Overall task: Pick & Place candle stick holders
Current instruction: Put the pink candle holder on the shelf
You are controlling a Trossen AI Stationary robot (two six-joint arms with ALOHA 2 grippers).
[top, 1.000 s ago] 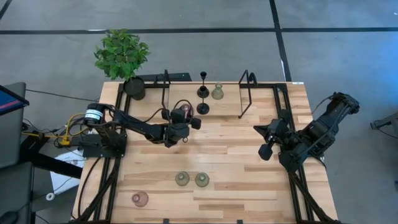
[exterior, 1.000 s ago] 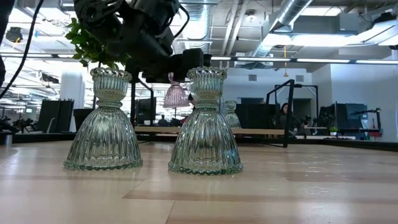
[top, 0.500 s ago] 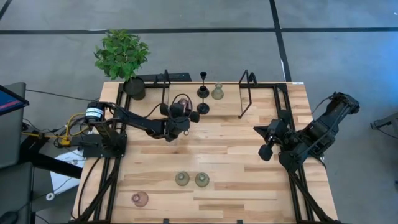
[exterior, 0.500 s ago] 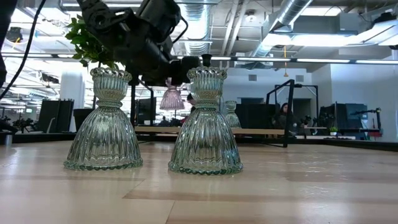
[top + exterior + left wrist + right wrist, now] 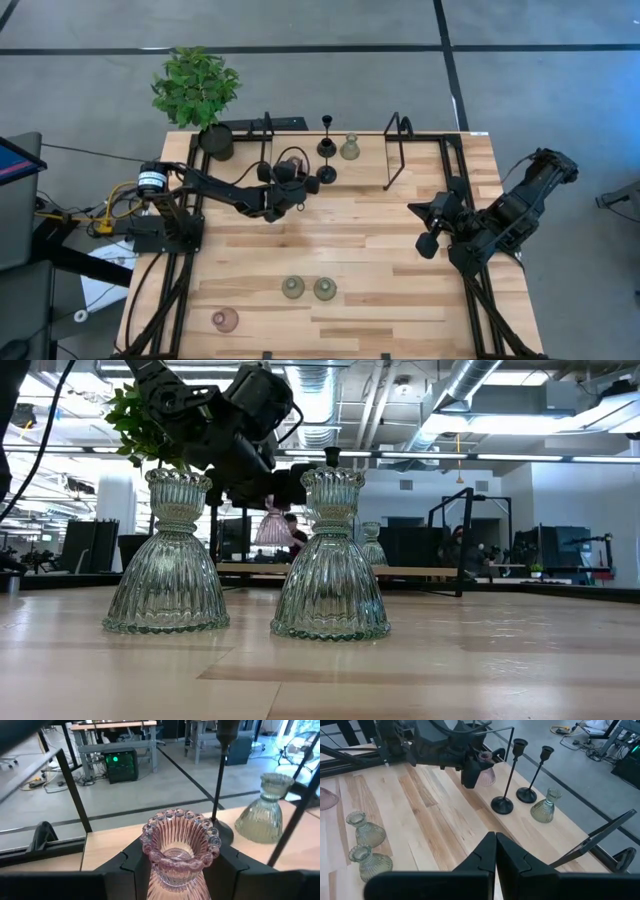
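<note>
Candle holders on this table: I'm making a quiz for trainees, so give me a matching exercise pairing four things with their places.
1. pink holder
2. second pink holder
3. pair of green holders
4. right tool

a. near left corner of the table
b. shut, waiting at the table's right side
c. held in the left tool
d. side by side, near the front edge

Pairs: 1-c, 2-a, 3-d, 4-b

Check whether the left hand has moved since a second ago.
Yes. In the high view the left hand, shut on the pink holder, has moved toward the black candlesticks at the table's far edge.
</note>
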